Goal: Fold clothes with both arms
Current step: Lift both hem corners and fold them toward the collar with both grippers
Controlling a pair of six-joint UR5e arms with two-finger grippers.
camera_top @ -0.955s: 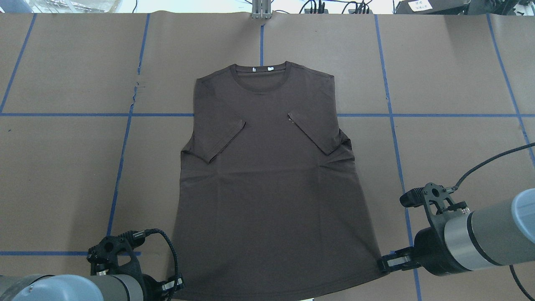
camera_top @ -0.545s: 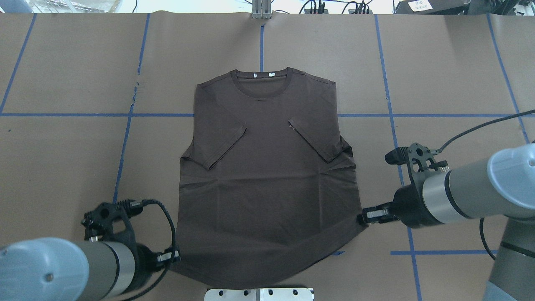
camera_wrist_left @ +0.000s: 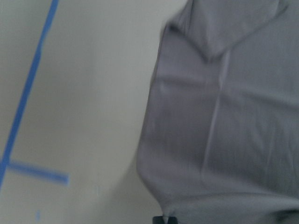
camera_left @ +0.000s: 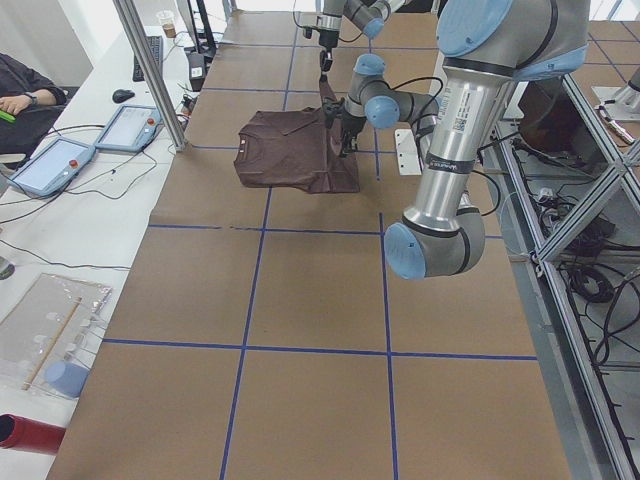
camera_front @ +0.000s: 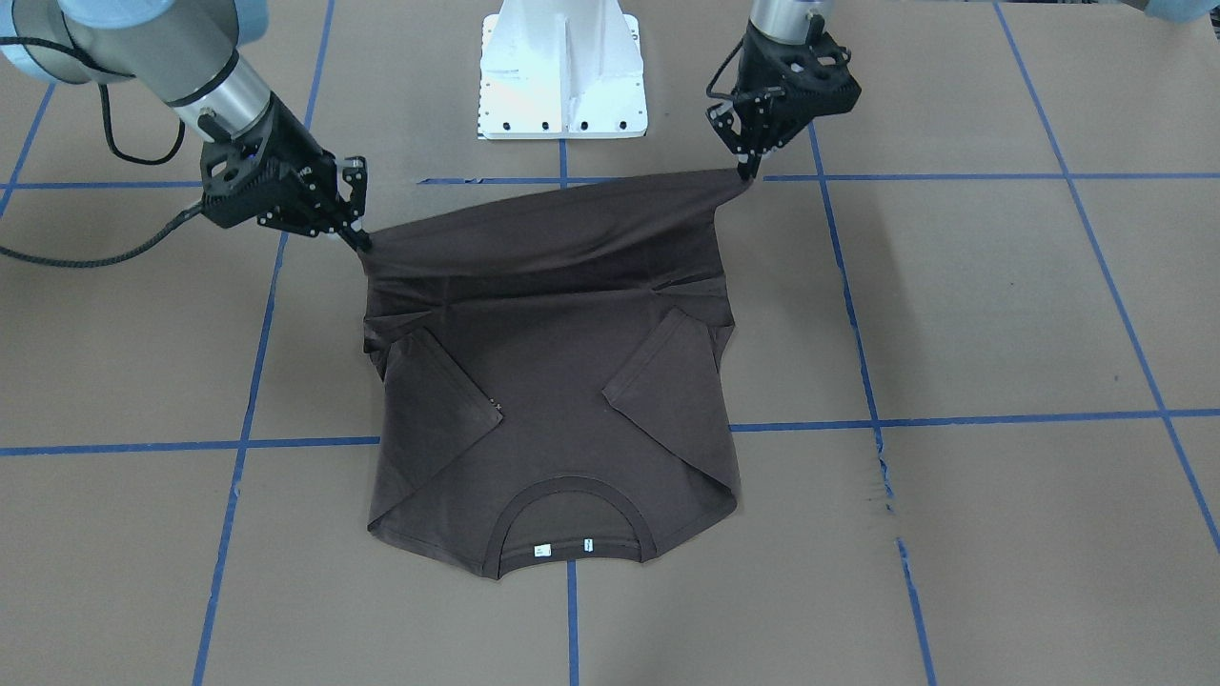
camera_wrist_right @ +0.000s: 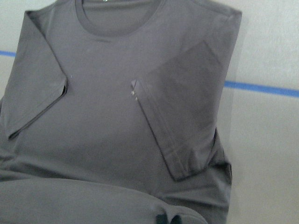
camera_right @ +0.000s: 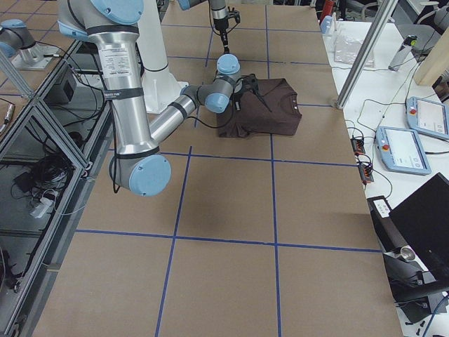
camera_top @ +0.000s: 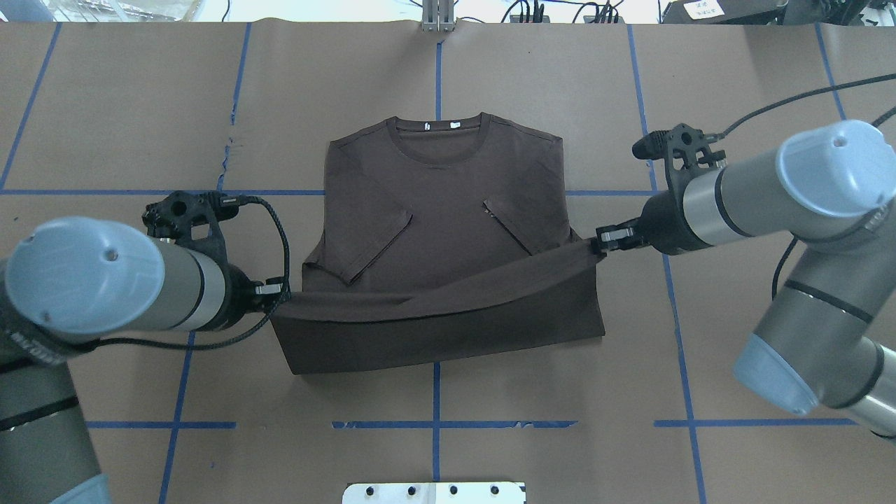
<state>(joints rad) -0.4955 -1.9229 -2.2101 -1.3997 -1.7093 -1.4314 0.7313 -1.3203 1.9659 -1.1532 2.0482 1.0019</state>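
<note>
The dark brown T-shirt (camera_top: 448, 203) lies face up, collar (camera_top: 437, 134) at the far side, both sleeves folded inward. My left gripper (camera_top: 281, 288) is shut on the hem's left corner. My right gripper (camera_top: 600, 240) is shut on the hem's right corner. The hem is lifted and stretched taut between them over the shirt's lower half. In the front-facing view the left gripper (camera_front: 746, 171) is at the right and the right gripper (camera_front: 360, 243) at the left. The wrist views show the shirt (camera_wrist_left: 224, 116) (camera_wrist_right: 131, 107) below the fingertips.
The white pedestal base (camera_front: 562, 67) stands at the near table edge, also in the overhead view (camera_top: 434, 492). Blue tape lines (camera_top: 434, 424) cross the brown paper. A metal clamp (camera_top: 437, 21) sits at the far edge. Tablets (camera_left: 50, 165) and a person lie beyond the table.
Both grippers have carried the hem corners away from the near edge toward the collar. The shirt's lower part now doubles over itself.
</note>
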